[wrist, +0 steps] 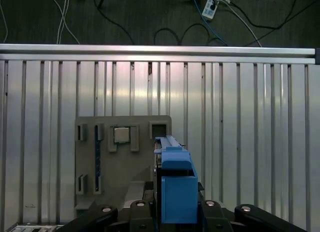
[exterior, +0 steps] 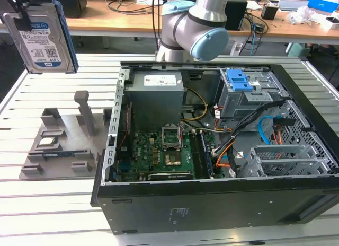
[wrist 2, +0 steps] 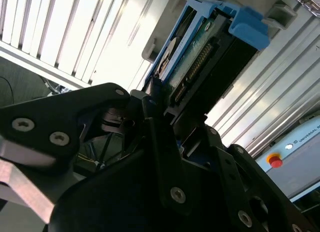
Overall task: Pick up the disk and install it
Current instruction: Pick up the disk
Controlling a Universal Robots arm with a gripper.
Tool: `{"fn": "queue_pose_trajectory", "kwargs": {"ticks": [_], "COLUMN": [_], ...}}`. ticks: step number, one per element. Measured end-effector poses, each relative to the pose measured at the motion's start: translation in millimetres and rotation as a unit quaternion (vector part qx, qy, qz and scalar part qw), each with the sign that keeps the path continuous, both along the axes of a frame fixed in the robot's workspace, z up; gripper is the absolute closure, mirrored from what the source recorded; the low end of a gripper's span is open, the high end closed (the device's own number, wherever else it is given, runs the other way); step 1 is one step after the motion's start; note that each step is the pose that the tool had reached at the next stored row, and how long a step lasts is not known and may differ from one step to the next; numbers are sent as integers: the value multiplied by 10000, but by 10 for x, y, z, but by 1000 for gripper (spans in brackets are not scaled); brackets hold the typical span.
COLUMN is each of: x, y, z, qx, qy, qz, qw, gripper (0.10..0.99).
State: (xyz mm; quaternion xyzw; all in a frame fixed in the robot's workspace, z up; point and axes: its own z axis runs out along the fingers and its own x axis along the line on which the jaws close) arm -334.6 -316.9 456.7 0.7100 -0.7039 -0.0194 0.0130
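Pincer (exterior: 22,19) clamped on the disk (exterior: 45,36); black fingers (wrist 2: 152,99) grip it from both sides at its upper end. Disk hangs on edge, slightly tilted. Label face shows in the exterior view, blue frame round the rim, connector edge in the second wrist view.

Landmark: grey fixture (exterior: 58,142) on the slatted table (exterior: 32,209). Disk is raised well above the fixture, apart from it. Small silver chip (exterior: 46,141) sits in a square pocket of the fixture. Open computer case (exterior: 212,150) stands just beside the fixture, on the exterior view's right of it, with board and cables exposed. Robot arm (exterior: 196,28) rises beyond the case, farther from the fixture.
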Motion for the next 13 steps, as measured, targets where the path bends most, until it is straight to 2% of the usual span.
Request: {"fn": "queue_pose_trajectory", "kwargs": {"ticks": [7, 13], "x": [6, 11], "y": [5, 11], "z": [118, 298], "qx": [0, 0], "qy": [0, 0], "qz": [0, 0], "qw": [10000, 10000], "gripper": [722, 722]}}
